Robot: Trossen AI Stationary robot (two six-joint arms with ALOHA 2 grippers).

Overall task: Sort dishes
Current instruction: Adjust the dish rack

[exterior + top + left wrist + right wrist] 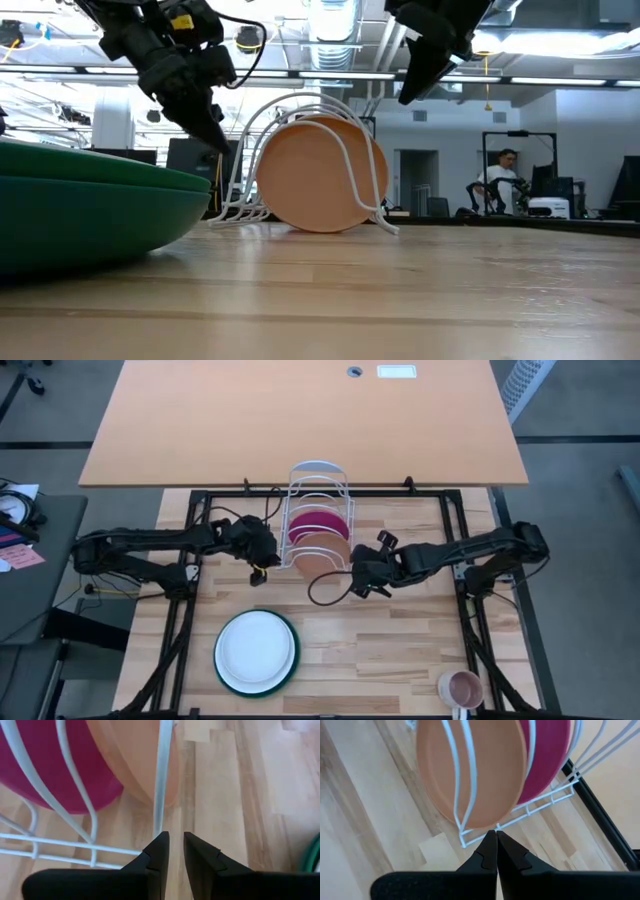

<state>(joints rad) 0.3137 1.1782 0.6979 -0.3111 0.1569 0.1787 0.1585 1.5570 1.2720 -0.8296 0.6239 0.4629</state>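
Observation:
A white wire rack [318,485] stands mid-table. In it, on edge, stand a magenta-pink plate [318,523] and, in front of it, a terracotta plate [322,553]. The white plate [255,647] lies on the dark green plate [290,665] near the front edge. My left gripper [265,568] hovers at the rack's left near corner, slanting down, its fingers a narrow gap apart with nothing between them [175,845]. My right gripper [355,582] hovers right of the rack's near end, shut and empty [496,840], above the table [410,95].
A small pink mug [462,687] stands at the front right corner. Bare wood lies between the rack and the stacked plates. Dark rails [462,530] border the table's sides. Past the rack is a larger tabletop [300,420]. A person [497,180] sits far off in the room.

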